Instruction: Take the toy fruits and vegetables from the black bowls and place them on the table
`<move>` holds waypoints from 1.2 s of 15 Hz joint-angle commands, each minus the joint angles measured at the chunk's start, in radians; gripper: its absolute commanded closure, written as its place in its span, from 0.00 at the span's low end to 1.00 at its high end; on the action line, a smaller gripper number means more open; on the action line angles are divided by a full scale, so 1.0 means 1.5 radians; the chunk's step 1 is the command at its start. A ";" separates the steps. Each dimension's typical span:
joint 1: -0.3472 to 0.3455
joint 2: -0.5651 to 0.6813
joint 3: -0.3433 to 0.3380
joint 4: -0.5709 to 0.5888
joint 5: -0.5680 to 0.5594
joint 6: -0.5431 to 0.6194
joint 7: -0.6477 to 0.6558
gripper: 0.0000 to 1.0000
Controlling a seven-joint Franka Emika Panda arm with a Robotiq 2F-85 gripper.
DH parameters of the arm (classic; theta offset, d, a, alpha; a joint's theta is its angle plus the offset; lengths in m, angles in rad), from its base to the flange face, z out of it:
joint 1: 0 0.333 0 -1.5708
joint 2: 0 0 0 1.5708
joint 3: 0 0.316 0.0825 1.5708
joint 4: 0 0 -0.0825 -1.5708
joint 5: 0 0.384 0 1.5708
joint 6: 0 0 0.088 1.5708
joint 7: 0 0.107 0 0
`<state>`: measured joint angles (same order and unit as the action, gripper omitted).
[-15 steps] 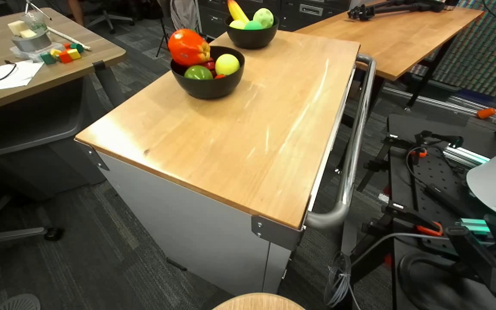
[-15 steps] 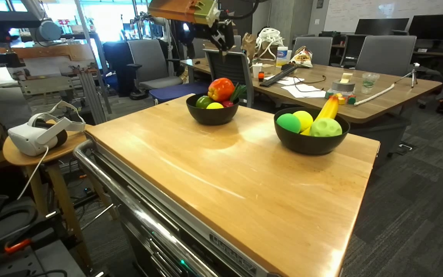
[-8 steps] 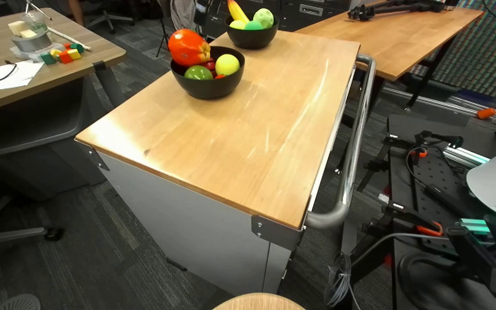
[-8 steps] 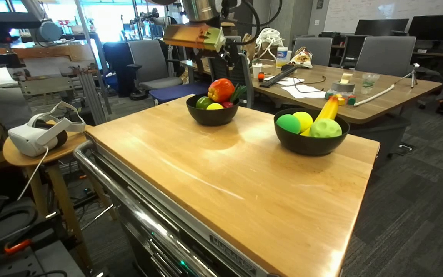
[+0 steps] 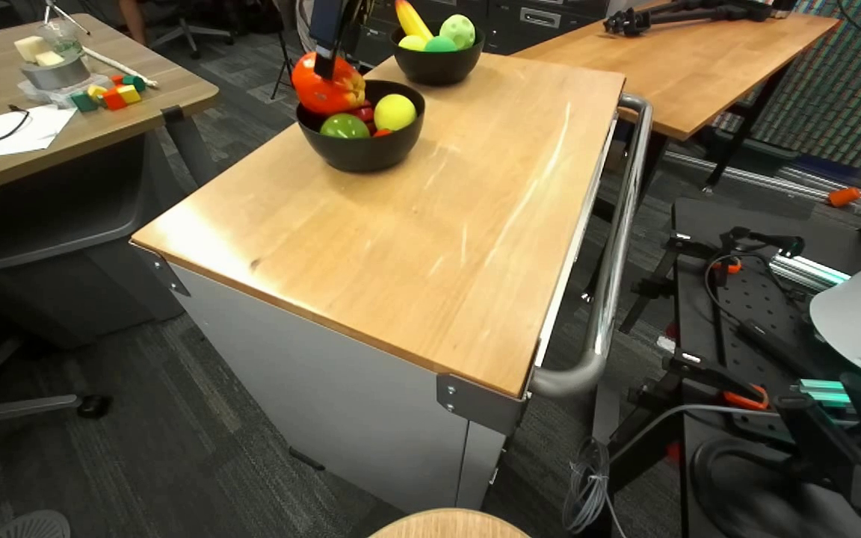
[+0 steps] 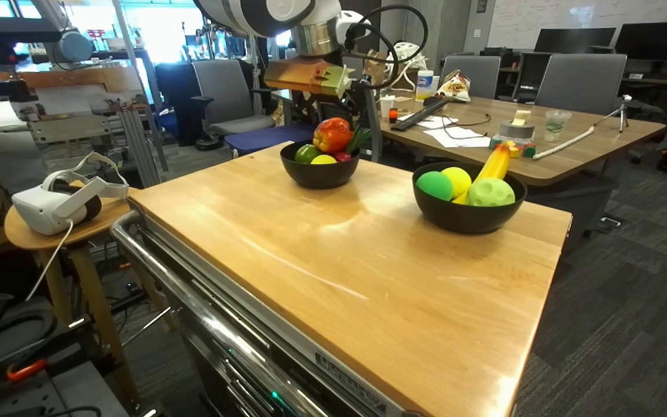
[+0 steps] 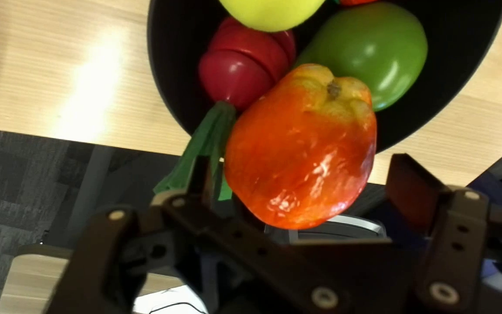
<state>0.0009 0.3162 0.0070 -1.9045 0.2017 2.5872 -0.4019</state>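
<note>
Your gripper (image 7: 303, 174) is spread wide, w/ gaps either side of the red-orange fruit (image 7: 301, 146) in wrist view. Toy fruit & veg (image 6: 491, 192) sit in both black bowls (image 6: 466, 220) on the table (image 6: 287, 243). You've the yellow fruit (image 7: 273, 11) cropped up top, a red bit (image 7: 357, 1) near it too cut off to ID, & radish leaves (image 7: 205, 135) pt. hidden by a finger (image 7: 199, 176).

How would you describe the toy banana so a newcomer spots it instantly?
On the light wood table, find the black bowl holding a dimpled pale-green ball. Slanting up beside a round yellow ball, the banana is the only long piece showing there.
</note>
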 commanded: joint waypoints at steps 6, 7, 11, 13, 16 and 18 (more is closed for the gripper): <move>-0.029 0.036 0.033 0.049 -0.011 -0.027 0.044 0.47; -0.031 0.033 0.030 0.047 -0.013 -0.028 0.049 0.47; -0.038 -0.006 0.021 0.027 -0.021 -0.067 0.072 0.47; -0.037 -0.062 0.009 0.014 -0.039 -0.156 0.100 0.47; -0.029 -0.147 -0.020 -0.008 -0.110 -0.226 0.162 0.47; -0.041 -0.204 -0.039 -0.032 -0.151 -0.263 0.207 0.47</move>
<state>-0.0520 0.1532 -0.0152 -1.8745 0.0498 2.2626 -0.1808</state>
